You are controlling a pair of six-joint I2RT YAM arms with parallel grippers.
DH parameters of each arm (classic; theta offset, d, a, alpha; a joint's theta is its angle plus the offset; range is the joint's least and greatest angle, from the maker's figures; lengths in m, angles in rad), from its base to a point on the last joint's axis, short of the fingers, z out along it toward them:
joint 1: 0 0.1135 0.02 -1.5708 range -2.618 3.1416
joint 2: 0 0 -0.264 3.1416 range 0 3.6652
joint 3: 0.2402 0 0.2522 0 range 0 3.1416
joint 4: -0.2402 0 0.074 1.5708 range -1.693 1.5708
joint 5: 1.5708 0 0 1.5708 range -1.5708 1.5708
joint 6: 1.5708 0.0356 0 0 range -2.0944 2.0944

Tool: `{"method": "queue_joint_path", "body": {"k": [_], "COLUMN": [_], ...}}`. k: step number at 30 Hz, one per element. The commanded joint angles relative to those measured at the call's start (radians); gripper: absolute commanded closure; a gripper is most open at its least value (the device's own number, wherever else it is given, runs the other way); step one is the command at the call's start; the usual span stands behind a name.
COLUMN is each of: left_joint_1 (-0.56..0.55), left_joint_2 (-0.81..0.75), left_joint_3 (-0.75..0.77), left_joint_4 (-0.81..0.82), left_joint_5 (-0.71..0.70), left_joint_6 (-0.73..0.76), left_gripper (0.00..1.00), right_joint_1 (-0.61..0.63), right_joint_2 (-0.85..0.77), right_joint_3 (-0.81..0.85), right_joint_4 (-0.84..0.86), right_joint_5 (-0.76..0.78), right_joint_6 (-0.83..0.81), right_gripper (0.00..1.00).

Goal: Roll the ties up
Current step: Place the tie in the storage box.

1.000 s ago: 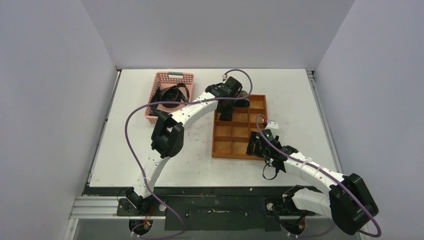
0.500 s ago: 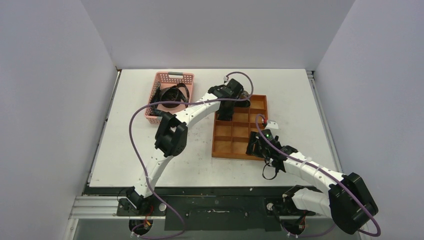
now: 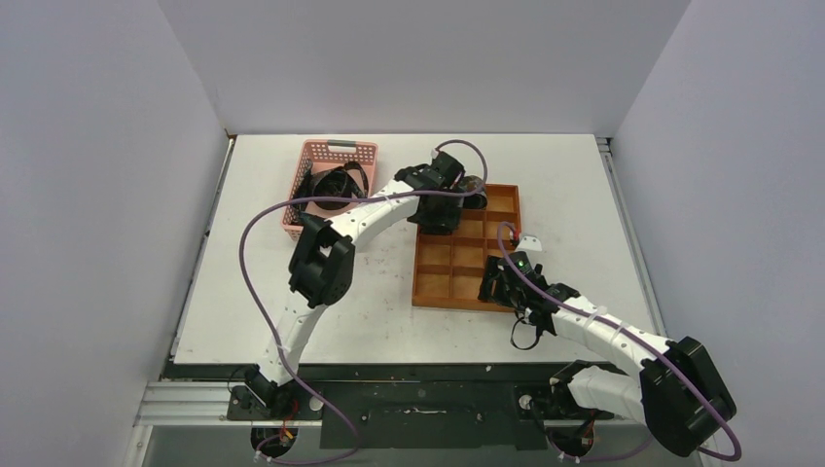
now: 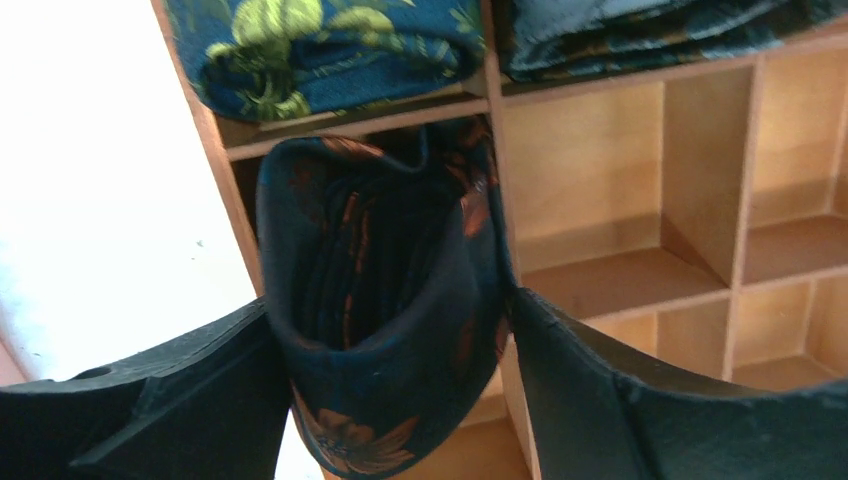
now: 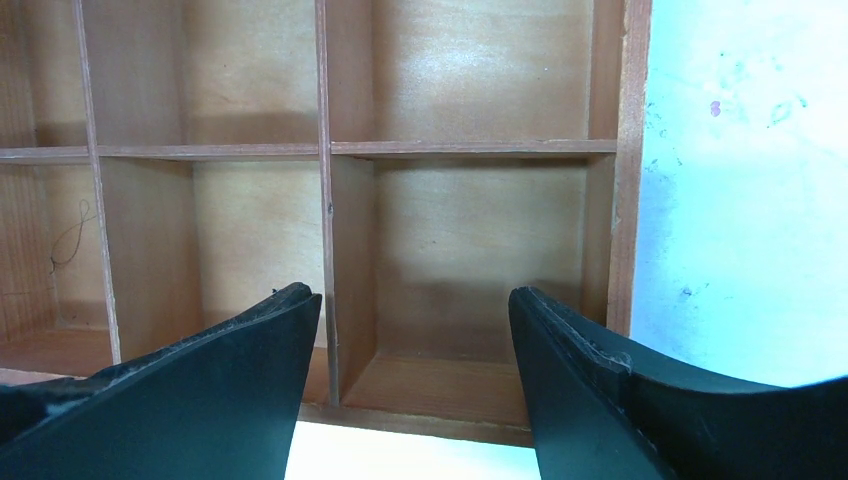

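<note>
A rolled dark tie (image 4: 380,300) with orange-red motifs sits in a left-column compartment of the orange tray (image 3: 435,282), one row below the tray's far row. My left gripper (image 4: 390,305) stands open astride it. Both fingers (image 4: 200,400) still touch the loosened roll. In the top view the left gripper (image 3: 443,209) hovers over the tray's far left part. A blue-green rolled tie (image 4: 330,50) and another dark one (image 4: 640,35) sit in the far row. My right gripper (image 5: 415,300) is open and empty over the tray's near right corner (image 3: 496,282).
The pink mesh basket (image 3: 331,154) at the back left holds more dark ties (image 3: 336,185). Most tray compartments (image 5: 470,230) show bare wood. White table (image 3: 292,292) lies to the left of the tray.
The left jaws have spread apart around the orange-patterned roll, which has loosened between them. The left arm's elbow swung slightly left. The right arm has not moved.
</note>
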Motion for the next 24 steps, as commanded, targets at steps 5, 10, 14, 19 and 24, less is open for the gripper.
{"method": "queue_joint_path", "body": {"k": [5,10,14,19,24], "left_joint_1": [-0.018,-0.019,-0.017,0.008,0.061], "left_joint_2": [-0.147,-0.204,-0.245,-0.272,-0.289], "left_joint_3": [-0.058,-0.082,-0.086,-0.116,-0.191], "left_joint_4": [0.033,0.034,0.031,0.054,0.147], "left_joint_5": [0.087,0.078,0.059,0.03,0.108], "left_joint_6": [0.009,0.011,0.023,0.023,0.0], "left_gripper": [0.17,0.12,0.03,0.02,0.38], "right_joint_1": [-0.003,-0.003,-0.003,-0.003,-0.002], "right_joint_2": [-0.041,-0.045,-0.052,-0.068,-0.079], "right_joint_3": [-0.014,-0.015,-0.015,-0.021,-0.025], "right_joint_4": [-0.002,-0.002,-0.002,0.001,0.004], "right_joint_5": [-0.001,-0.002,-0.003,-0.005,-0.008], "right_joint_6": [-0.004,-0.005,-0.005,-0.005,-0.005], "right_gripper": [0.29,0.29,0.29,0.29,0.29]}}
